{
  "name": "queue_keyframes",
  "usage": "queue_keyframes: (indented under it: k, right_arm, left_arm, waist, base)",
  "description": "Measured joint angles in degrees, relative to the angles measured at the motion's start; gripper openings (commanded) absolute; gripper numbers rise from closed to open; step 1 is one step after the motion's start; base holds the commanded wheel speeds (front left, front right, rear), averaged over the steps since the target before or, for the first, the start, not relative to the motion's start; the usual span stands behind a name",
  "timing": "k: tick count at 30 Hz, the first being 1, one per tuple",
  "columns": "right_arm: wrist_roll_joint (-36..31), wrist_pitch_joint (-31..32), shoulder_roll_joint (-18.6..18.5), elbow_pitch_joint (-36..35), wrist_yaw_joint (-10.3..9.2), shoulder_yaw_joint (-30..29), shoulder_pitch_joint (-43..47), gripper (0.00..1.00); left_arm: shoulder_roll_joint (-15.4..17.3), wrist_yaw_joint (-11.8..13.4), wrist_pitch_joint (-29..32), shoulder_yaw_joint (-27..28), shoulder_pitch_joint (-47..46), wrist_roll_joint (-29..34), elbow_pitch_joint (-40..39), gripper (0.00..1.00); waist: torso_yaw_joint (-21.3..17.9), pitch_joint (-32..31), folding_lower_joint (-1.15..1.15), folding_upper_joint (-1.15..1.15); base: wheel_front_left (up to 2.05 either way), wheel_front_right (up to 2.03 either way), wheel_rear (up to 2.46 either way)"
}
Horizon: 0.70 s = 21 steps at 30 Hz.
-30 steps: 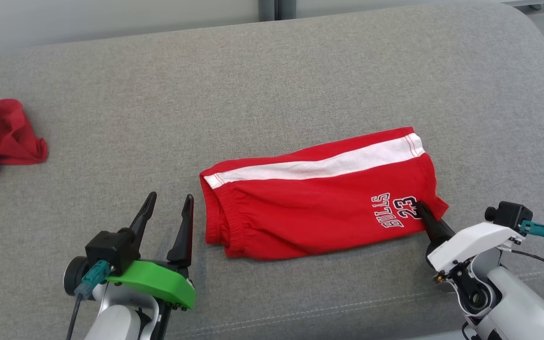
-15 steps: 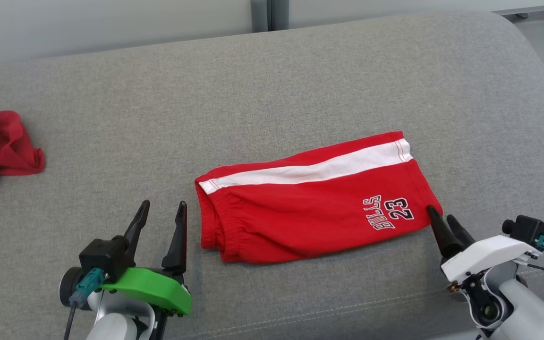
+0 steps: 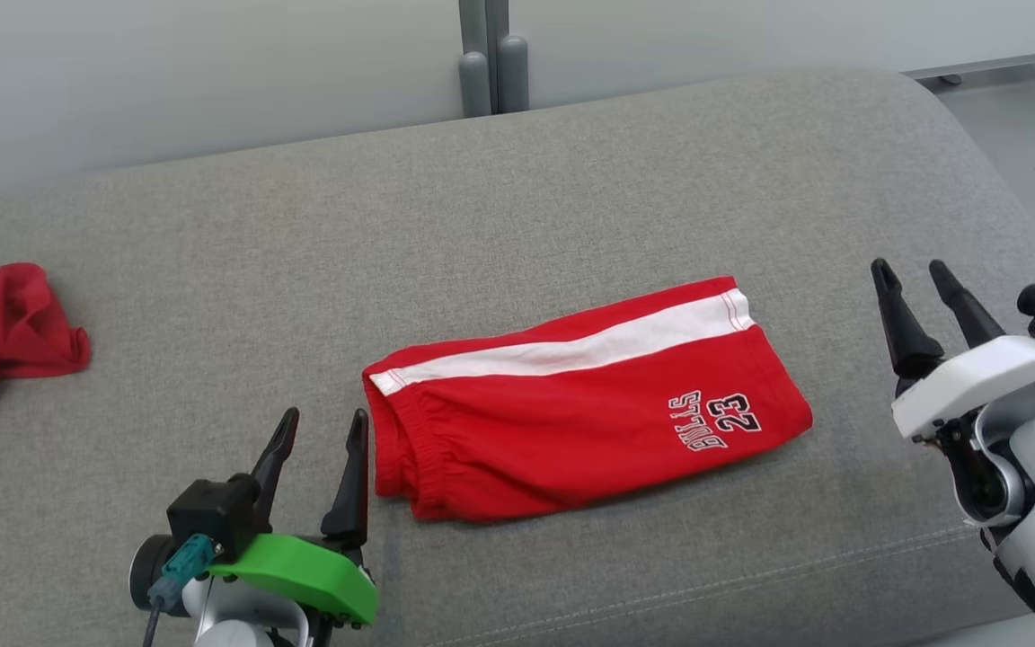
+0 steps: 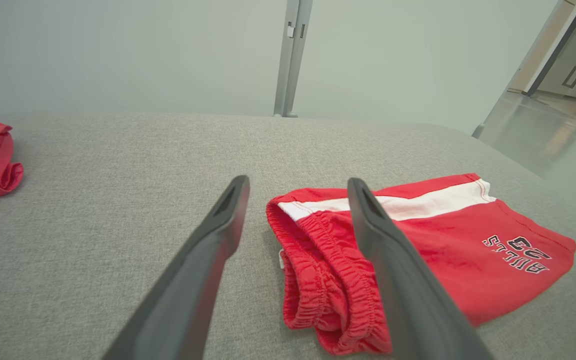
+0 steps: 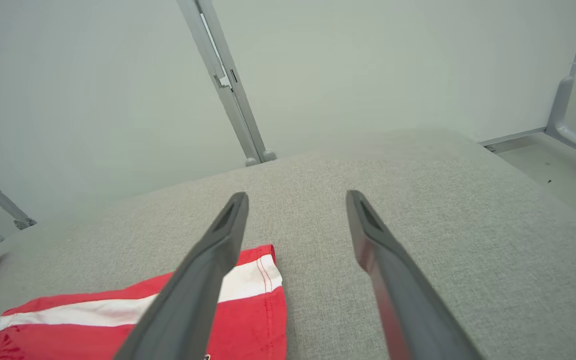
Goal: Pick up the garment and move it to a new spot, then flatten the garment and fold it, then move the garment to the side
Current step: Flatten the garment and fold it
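I'm seeing the garment (image 3: 585, 404), red shorts with a white stripe, lying folded flat near the middle of the grey padded surface (image 3: 571, 180), its waistband end just beside my left end effector (image 3: 324, 415), which is hovering with fingers spread and gripping nothing. My right end effector (image 3: 909, 267) is also sitting open and empty, off the hem end of the shorts and clear of the fabric. A second red cloth (image 3: 5, 323) is lying bunched at the far left edge, well apart
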Motion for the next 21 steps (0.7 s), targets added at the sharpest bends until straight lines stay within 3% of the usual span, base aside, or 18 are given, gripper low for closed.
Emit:
queue_keyframes:
  k: [5,11,21]
  right_arm:
    - [-5.4,-0.2,0.7,-5.5,-2.01,-0.3,-0.2,1.00]
    - [-7.4,-0.3,2.7,-9.0,-4.32,0.2,3.2,1.00]
    - [-9.4,-0.3,4.6,-12.1,-5.52,-0.1,8.5,1.00]
  left_arm:
    - [0.0,0.7,0.0,-0.1,0.9,0.3,0.0,1.00]
    - [0.0,1.5,-0.5,1.1,2.6,0.9,-0.5,1.00]
    - [-0.2,2.5,-1.0,3.7,6.4,1.6,-2.4,1.00]
  waist:
    - [0.0,-2.3,0.00,0.00]
    - [0.9,-3.8,0.00,0.00]
    - [1.8,-4.7,0.00,0.00]
  base:
    - [0.00,0.00,0.00]
    - [0.00,0.00,0.00]
    - [0.00,0.00,0.00]
